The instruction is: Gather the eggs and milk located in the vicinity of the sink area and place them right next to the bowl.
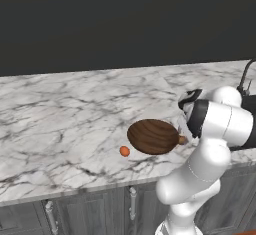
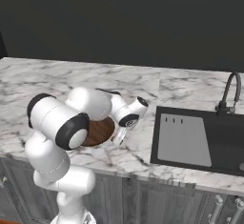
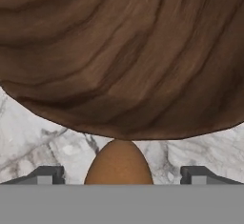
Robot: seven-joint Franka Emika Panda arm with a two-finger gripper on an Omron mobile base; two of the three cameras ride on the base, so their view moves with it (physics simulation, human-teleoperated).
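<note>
We see the white arm rising from the base in front of the cabinets, bent at the elbow and folded forward over the counter (image 1: 60,124), with its wrist turned down beside the bowl (image 1: 154,136).

In the hand view the gripper (image 3: 122,175) shows two dark fingertips (image 3: 46,174) set wide apart, spread, with a brown egg (image 3: 119,163) standing between them and clear marble on either side of it; we cannot tell from this view whether the pads reach the shell, though the gaps suggest they do not. The tip of this egg touches, or very nearly touches, the bowl's near rim.

In the left base view the same egg (image 1: 182,139) sits at the bowl's right edge, just under the wrist.

A second egg (image 1: 124,151), orange-brown, lies on the marble just beside the bowl's left side, near the front edge of the counter.

Open marble stretches to the left and behind the bowl as far as the dark wall.

To the right, well apart from the bowl, lies the sink (image 2: 200,139) with its arched faucet (image 2: 228,94).
</note>
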